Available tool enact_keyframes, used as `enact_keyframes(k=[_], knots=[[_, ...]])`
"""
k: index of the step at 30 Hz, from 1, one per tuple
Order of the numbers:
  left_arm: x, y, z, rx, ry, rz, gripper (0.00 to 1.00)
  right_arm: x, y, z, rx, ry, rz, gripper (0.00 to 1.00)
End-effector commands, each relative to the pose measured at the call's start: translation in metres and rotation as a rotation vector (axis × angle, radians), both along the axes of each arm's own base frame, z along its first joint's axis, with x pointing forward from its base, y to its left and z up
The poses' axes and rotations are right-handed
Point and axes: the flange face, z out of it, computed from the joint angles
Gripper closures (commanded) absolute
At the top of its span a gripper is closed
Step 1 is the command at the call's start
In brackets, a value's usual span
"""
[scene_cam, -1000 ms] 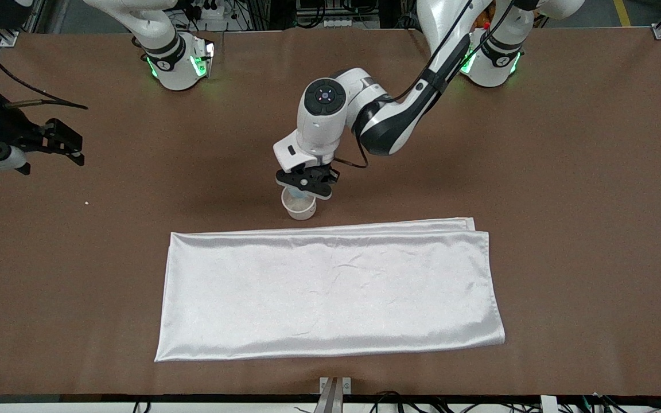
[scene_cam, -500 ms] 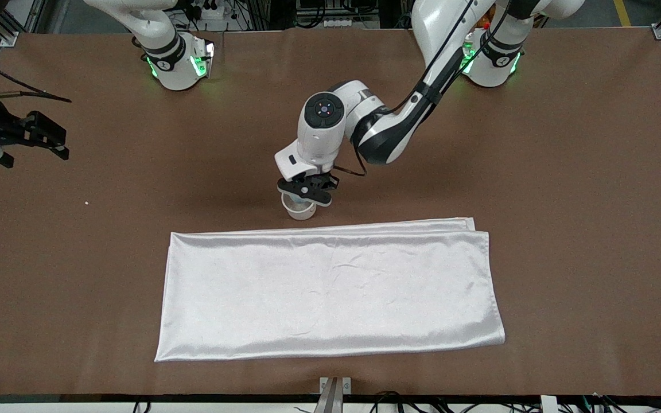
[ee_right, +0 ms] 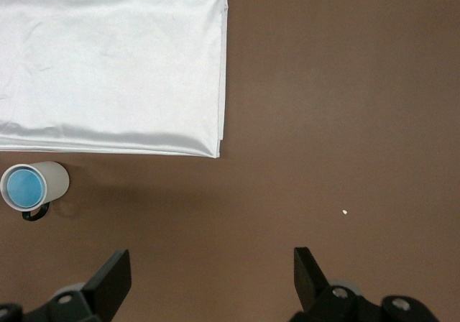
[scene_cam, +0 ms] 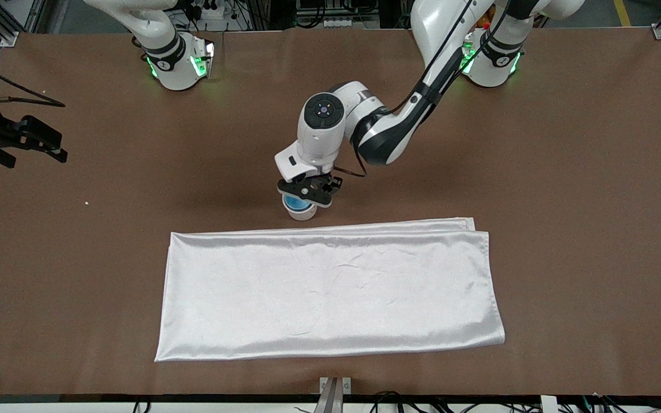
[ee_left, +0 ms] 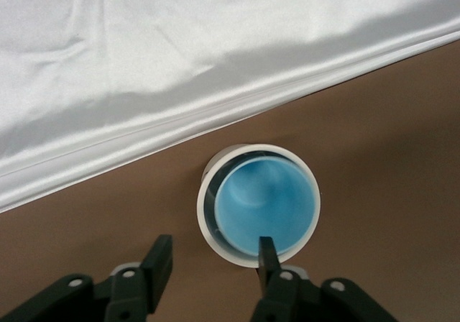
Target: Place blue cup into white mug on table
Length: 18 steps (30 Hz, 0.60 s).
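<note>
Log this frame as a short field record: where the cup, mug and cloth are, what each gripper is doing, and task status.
cup: small bright blue handleless cup sits inside the mug
mug: off-white cylindrical mug upright on the brown matte table, farther from the front camera than the cloth, apart from it
cloth: shiny white satin cloth folded flat
left gripper: over the mug, fingers open, one finger at the cup's rim, not gripping
right gripper: open, empty, waiting at the right arm's end of the table
task status: cup in mug
</note>
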Motion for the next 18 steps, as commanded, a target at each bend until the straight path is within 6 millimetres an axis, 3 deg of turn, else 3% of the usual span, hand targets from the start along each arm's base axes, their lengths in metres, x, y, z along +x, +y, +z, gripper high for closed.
enact_keyframes(k=[1, 11, 18], knots=[[0.005, 0.0, 0.024, -0.003, -0.037, 0.01, 0.0, 0.001, -0.001, 0.0, 0.026, 0.008, -0.022, 0.0], [0.017, 0.046, 0.099, 0.109, -0.046, 0.043, 0.0, 0.001, -0.002, 0.0, 0.023, 0.011, -0.021, 0.0], [0.043, 0.1, 0.151, 0.163, -0.075, 0.125, 0.0, 0.001, -0.002, 0.0, 0.023, 0.011, -0.021, 0.0]])
